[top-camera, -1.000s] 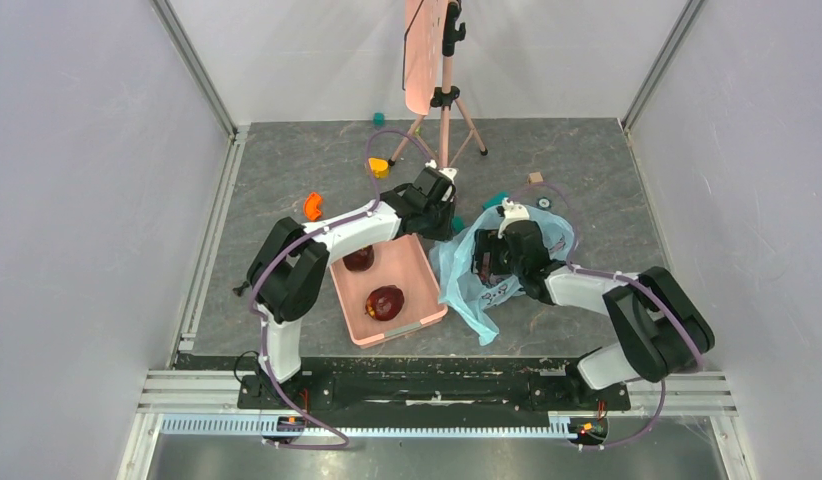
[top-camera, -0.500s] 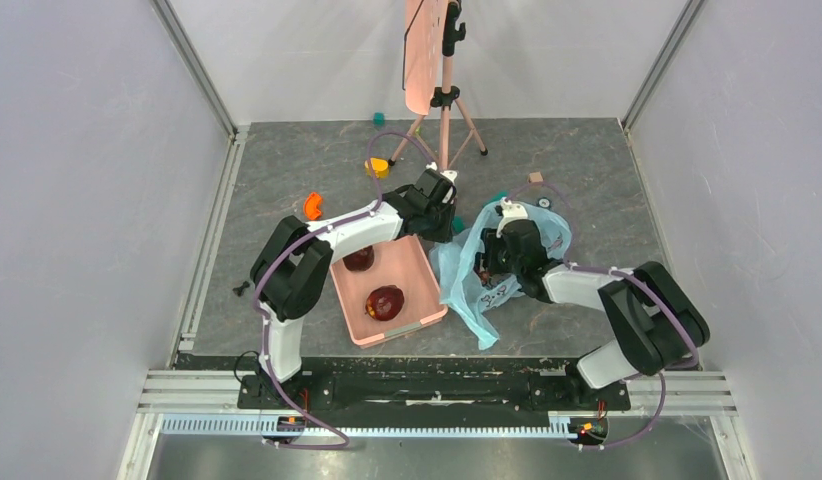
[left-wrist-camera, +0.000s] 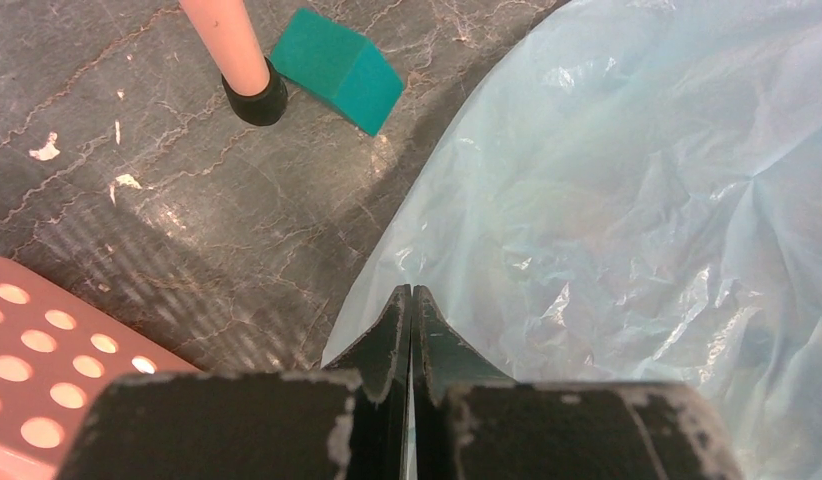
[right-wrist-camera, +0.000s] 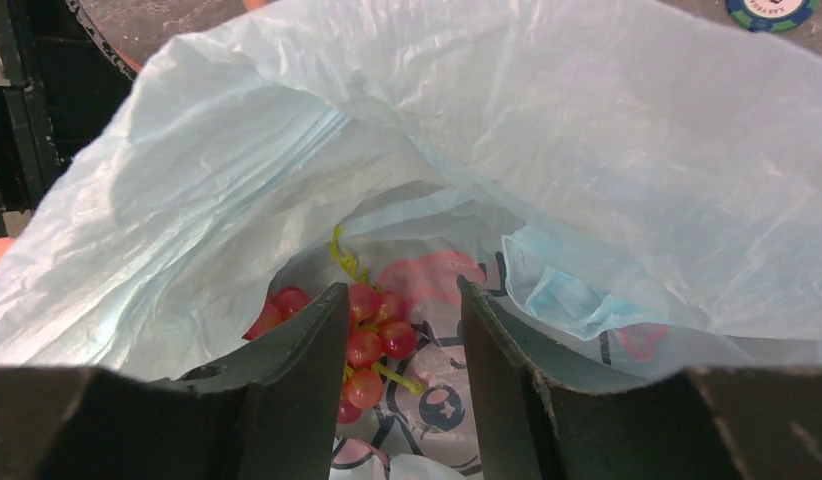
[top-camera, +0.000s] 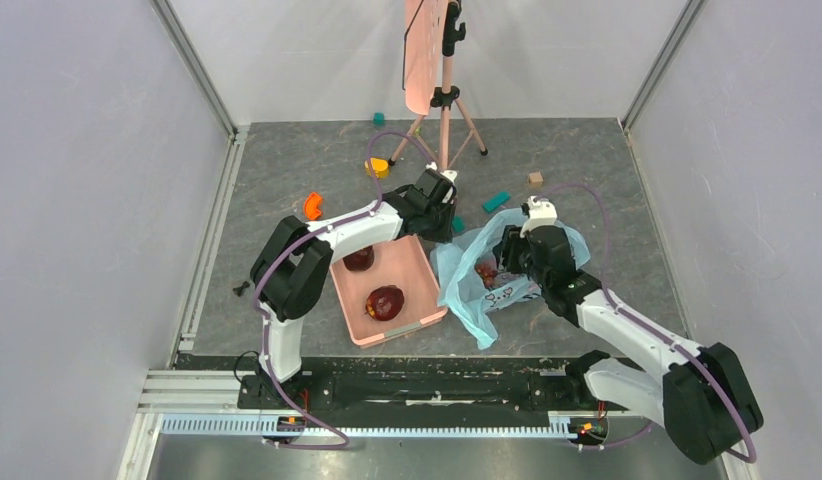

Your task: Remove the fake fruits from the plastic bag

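While left claw (left-wrist-camera: 411,293) pinches plastic bag (top-camera: 465,296) rim, mouth faces empty half-open right claw (right-wrist-camera: 402,290), fake fruits (right-wrist-camera: 372,338) inside.

No legible txt anywhere; print on plastic bag (top-camera: 462,285) too small/blurry to read.

The right arm (top-camera: 627,330) swings outward: its elbow drops from the right middle of the top view to the lower right corner, and its wrist shifts right and slightly up. Its fingers (right-wrist-camera: 297,370) draw closer together, with a gap left between them. The bag (top-camera: 467,300) now gapes, showing red grapes (top-camera: 484,272), and the teal block (top-camera: 496,201) is uncovered.
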You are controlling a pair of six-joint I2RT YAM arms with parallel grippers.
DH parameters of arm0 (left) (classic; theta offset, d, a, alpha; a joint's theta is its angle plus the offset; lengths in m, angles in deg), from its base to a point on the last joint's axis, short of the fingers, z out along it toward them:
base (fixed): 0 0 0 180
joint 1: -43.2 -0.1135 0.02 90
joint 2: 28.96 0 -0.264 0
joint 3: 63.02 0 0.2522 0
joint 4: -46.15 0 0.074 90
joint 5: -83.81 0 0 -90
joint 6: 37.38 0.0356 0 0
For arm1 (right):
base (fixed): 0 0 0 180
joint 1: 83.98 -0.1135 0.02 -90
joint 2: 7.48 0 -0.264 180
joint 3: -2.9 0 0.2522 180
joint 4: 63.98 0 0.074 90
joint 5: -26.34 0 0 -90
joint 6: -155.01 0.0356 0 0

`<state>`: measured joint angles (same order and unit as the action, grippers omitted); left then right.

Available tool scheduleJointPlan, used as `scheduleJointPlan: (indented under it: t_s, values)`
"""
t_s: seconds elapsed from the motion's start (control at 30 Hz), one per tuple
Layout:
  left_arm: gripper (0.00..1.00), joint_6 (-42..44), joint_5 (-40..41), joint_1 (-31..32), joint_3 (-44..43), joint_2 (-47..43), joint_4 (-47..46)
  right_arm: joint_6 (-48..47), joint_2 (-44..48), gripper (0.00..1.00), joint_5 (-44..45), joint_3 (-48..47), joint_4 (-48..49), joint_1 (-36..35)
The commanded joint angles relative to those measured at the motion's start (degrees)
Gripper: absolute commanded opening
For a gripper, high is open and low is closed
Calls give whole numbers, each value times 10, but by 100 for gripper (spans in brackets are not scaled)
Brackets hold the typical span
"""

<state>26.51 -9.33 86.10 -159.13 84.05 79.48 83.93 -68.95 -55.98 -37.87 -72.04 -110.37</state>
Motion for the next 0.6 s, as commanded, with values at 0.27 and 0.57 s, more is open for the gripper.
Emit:
scheduleJointPlan:
  t_s: [0.27,0.57]
  values:
    - [2,43,-37,25,3,-13,-41,-80,-45,76,-100,-1,-24,0]
    - [2,48,-56,41,-6,12,-50,-74,-152,87,-80,1,15,0]
